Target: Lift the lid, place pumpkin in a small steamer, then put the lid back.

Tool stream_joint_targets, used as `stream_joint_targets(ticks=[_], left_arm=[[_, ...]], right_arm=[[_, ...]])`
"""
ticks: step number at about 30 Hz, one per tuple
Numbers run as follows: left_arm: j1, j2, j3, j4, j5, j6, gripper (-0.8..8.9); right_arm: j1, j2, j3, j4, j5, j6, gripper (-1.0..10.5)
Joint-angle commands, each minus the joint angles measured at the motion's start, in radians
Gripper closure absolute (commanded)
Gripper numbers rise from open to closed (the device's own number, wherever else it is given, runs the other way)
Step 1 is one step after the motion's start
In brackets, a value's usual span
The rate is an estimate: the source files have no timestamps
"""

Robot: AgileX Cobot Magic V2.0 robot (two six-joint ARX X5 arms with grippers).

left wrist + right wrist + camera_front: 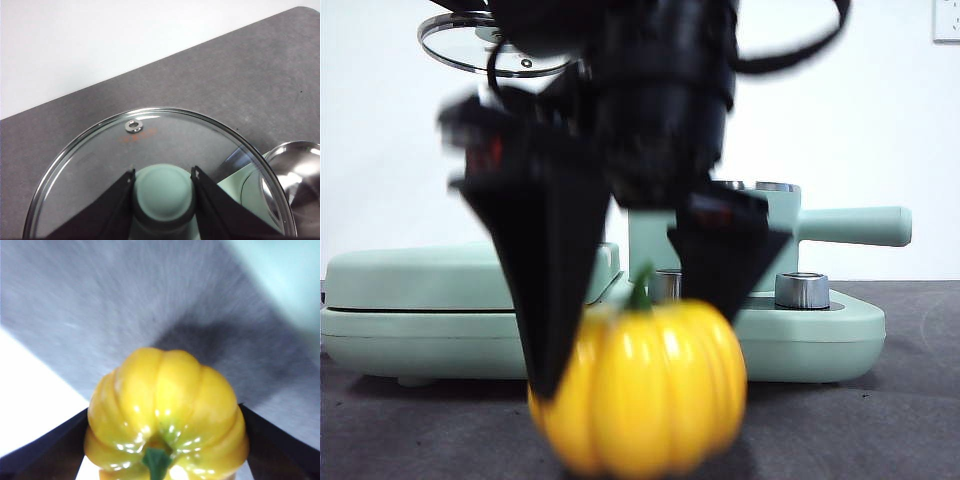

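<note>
**Pumpkin clamped, lid held aloft**

Dark grey tabletop runs back to a plain white wall; nearest, the pumpkin sits between the right gripper jaws, which pinch its ribbed sides (blurred, so contact with the table is unclear); behind stands the wide mint-green base, and on it the small steamer, handle pointing sideways; high up, the left gripper pinches the knob of the lid.
</note>
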Motion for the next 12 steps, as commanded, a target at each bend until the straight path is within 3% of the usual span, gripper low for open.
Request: stream_joint_targets(ticks=[1, 12], left_arm=[[0.0, -0.01, 0.037, 0.024, 0.006, -0.009, 6.97], [0.005, -0.009, 0.037, 0.027, 0.006, -0.011, 6.97]], right_arm=[[-0.013, 0.02, 0.113, -0.073, 0.005, 0.01, 6.2], [-0.212, 0.032, 0.499, -0.257, 0.011, -0.081, 6.2]])
